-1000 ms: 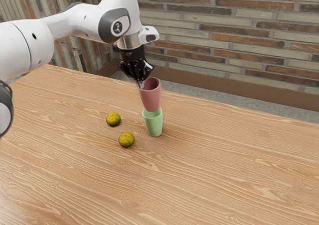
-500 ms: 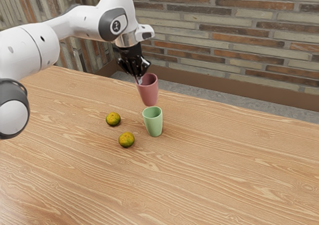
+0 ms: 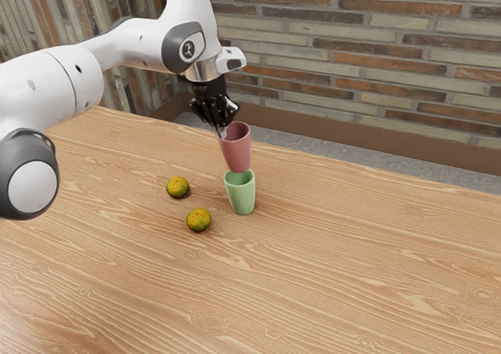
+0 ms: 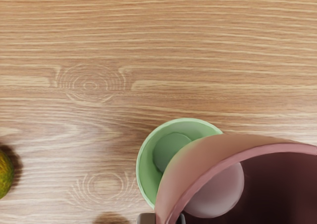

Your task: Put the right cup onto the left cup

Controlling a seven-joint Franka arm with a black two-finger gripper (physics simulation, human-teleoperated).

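Your pincer [image 3: 222, 132], a little above and left of the exterior view's center, is clamped on the rim of the pink cup [image 3: 237, 150], one finger inside the wall and one outside. The cup hangs roughly upright, mouth up, over the green cup [image 3: 241, 196], which stands upright on the wooden tabletop [image 3: 352, 268] near the middle of the exterior view. In that view the pink base overlaps the far part of the green rim; whether the two touch, you cannot tell. From your wrist camera, the pink cup covers part of the green mouth, while the rest lies uncovered, with the green floor in sight.

Two mottled orange-and-green fruits rest just beside the green cup, toward the exterior view's left: the upper fruit [image 3: 178, 187] and, below it and slightly right, the lower fruit [image 3: 199, 219]. They lie near each other, apart. Your white arm [image 3: 137, 45] reaches in from the exterior view's left, across its upper left, in front of a brick wall [image 3: 376, 56] that spans the top of the frame.
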